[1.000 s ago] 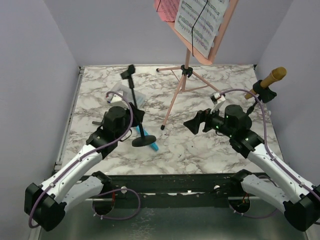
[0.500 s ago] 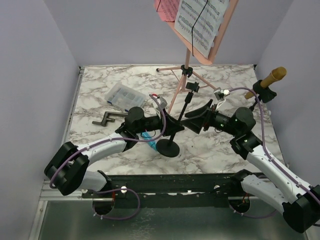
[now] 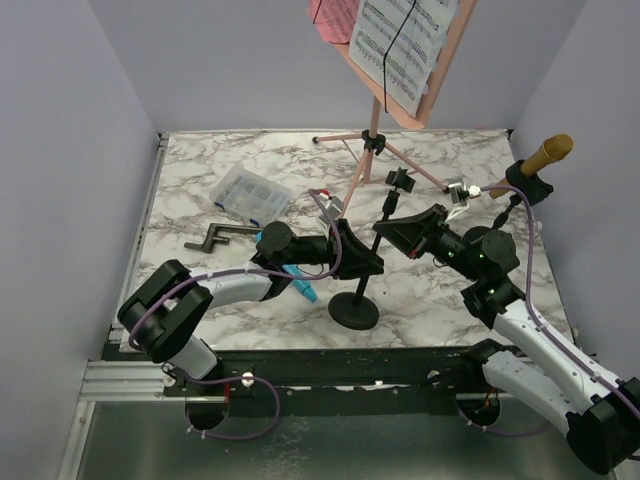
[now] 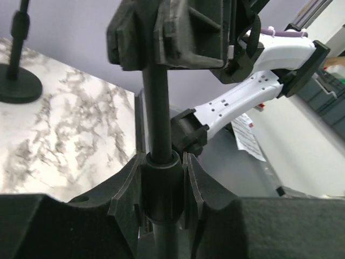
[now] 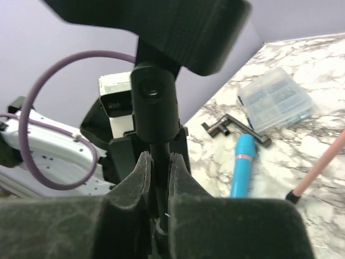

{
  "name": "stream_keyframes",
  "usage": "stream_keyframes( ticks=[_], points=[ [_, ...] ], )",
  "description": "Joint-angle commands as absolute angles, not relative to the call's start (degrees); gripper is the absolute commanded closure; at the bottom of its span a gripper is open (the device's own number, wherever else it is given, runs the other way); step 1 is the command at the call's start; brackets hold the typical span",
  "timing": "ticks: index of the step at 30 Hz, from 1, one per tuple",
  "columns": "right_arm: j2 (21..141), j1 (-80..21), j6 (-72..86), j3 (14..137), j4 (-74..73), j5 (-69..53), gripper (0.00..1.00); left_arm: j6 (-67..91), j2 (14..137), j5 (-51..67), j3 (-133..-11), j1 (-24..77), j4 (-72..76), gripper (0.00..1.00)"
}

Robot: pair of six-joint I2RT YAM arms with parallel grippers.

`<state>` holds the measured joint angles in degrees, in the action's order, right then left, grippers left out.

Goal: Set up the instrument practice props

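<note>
A black round-based mic mount (image 3: 356, 311) is held in the air over the table's front middle, its pole leaning right up to an empty clip (image 3: 400, 182). My left gripper (image 3: 370, 263) is shut on the pole's lower collar (image 4: 160, 181). My right gripper (image 3: 386, 233) is shut on the thin pole (image 5: 159, 162) higher up, just under the clip. The blue microphone (image 3: 303, 288) lies flat beside the left arm and also shows in the right wrist view (image 5: 242, 164). A gold microphone (image 3: 547, 156) sits in the second mount (image 3: 528, 186) at the right edge. The pink music rack (image 3: 432, 85) holds sheet-music pages (image 3: 398, 40) on thin tripod legs (image 3: 347, 195).
A clear compartment box (image 3: 252, 193) and a black L-shaped bracket (image 3: 214, 238) lie at the left. The tripod's pink legs spread across the back middle, one foot close behind both grippers. Purple walls close in on three sides.
My left arm carried the mic mount from the left to the front middle. My right gripper reached in from the right and shut on the pole.
</note>
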<state>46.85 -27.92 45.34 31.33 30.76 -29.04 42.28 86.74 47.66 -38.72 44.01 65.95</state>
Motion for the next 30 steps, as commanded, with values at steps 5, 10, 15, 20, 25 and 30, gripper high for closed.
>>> stream_keyframes(
  ticks=[5, 10, 15, 20, 25, 30],
  points=[
    [48.1, -28.0, 31.5, 32.1, 33.3, -24.9, 1.0, 47.5, 82.1, 43.2, -36.0, 42.2, 60.7, 0.14],
    [48.7, -28.5, 21.5, 32.0, 29.9, -15.4, 1.0, 36.3, 64.3, 20.2, -38.5, 42.0, 19.3, 0.01],
    [52.4, -34.2, 17.6, 31.0, 31.6, -0.9, 1.0, 39.2, 56.2, 1.8, -50.5, 43.2, 0.9, 0.01],
    [57.3, -42.6, 12.6, 32.6, 33.7, 14.5, 1.0, 34.6, 60.8, -8.8, -60.8, 48.3, 0.1, 0.01],
    [59.9, -45.6, 9.8, 33.5, 34.9, 19.1, 1.0, 28.5, 69.0, -9.0, -68.6, 49.3, 0.1, 0.01],
    [59.6, -46.5, 8.9, 32.8, 36.6, 19.5, 1.0, 23.3, 74.3, -8.3, -72.1, 49.4, 0.1, 0.08]
  ],
)
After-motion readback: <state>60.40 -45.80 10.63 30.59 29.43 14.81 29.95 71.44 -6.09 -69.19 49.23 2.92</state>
